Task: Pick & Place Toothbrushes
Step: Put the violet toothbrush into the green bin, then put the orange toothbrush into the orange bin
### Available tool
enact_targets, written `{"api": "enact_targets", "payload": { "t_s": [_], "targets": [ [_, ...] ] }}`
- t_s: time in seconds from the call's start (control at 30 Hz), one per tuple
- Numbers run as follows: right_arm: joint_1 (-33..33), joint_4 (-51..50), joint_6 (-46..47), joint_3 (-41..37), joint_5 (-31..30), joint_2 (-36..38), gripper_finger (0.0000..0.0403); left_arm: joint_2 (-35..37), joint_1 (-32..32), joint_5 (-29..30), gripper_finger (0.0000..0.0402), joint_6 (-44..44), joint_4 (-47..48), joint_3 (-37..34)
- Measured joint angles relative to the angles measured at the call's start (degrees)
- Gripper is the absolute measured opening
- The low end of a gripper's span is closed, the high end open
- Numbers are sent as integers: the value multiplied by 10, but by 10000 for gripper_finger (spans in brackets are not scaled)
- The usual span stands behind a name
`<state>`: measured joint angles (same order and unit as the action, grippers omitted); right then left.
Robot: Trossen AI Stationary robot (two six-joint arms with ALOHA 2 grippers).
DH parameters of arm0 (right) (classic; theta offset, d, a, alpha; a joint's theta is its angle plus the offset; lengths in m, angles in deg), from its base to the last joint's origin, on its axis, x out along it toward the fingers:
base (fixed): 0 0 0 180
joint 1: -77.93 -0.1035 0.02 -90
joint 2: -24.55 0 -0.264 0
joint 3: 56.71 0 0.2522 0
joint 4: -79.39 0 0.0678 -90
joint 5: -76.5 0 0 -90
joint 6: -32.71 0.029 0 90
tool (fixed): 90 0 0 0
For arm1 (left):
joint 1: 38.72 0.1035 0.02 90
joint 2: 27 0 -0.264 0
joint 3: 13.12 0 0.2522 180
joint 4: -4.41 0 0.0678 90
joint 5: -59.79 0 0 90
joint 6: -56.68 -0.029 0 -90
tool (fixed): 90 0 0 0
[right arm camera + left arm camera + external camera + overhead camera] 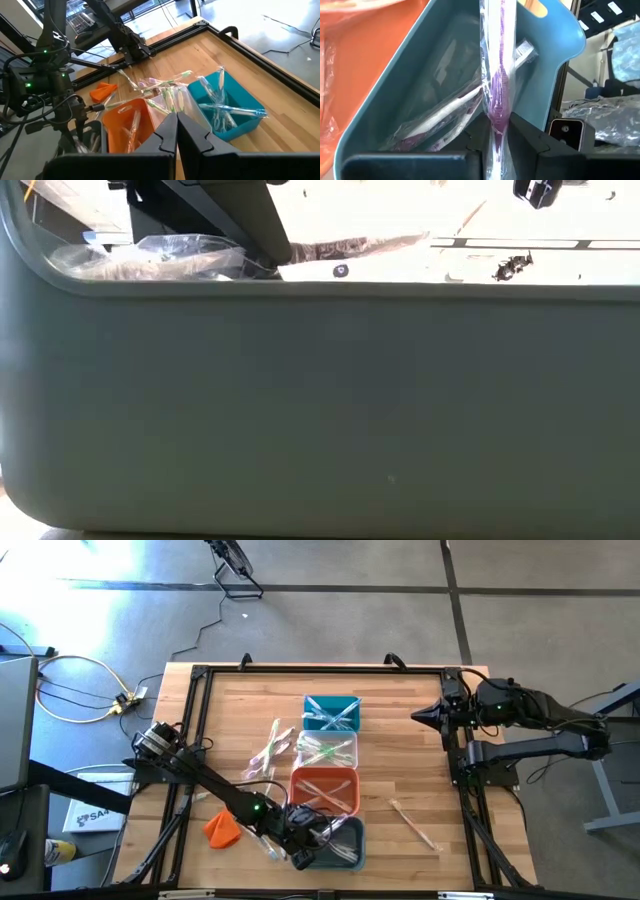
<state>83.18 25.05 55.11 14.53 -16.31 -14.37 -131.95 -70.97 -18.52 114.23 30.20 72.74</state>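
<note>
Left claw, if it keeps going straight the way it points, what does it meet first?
Probably the wrapped toothbrushes lying in the grey-blue plastic bin; the left claw points into it, though depth is unclear.

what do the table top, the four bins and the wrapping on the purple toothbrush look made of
Table top: wood, shown by pale planks with grain and seams. Bins, such as the teal one and the orange one: likely moulded plastic, with smooth even colour and rounded rims. The wrapping on the purple toothbrush: thin clear plastic film, crinkled and glossy.
</note>
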Motion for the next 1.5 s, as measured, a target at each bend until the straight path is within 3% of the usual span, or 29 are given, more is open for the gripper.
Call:
{"api": "enact_targets", "payload": {
  "t_s": [0.43,0.6,1.1,1.23,1.5],
  "targets": [
    [0,0,-2,0,0,0,2,0,0,0,148,-33,1,0],
    [0,0,-12,0,0,0,2,0,0,0,160,-25,0,0],
    [0,0,-13,0,91,8,2,0,0,-6,161,71,-48,0],
    [0,0,-13,0,105,8,2,12,0,-2,145,39,-66,0],
    [0,0,-13,0,107,19,2,80,8,45,72,-73,-52,0]
  ]
}}
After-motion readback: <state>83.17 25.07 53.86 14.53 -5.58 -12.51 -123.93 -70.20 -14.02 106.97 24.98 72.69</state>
